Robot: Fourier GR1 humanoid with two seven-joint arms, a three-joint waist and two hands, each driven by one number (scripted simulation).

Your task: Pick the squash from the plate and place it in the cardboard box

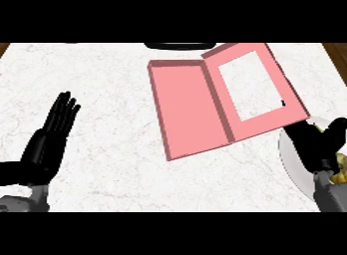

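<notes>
Marble counter (pixel 117 164) bears an open pink box (pixel 184 109) (lid flat) and a plate (pixel 285 157)

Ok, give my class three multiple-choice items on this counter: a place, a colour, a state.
1. Where is the plate? A) far left B) right edge C) top centre
2. What colour is the box? A) pink B) green C) blue
3. What state is the box in? A) shut B) open C) overturned
Answers: 1 B, it lies partly under the right hand; 2 A, its walls and floor are pink; 3 B, its lid is folded out flat.
</notes>
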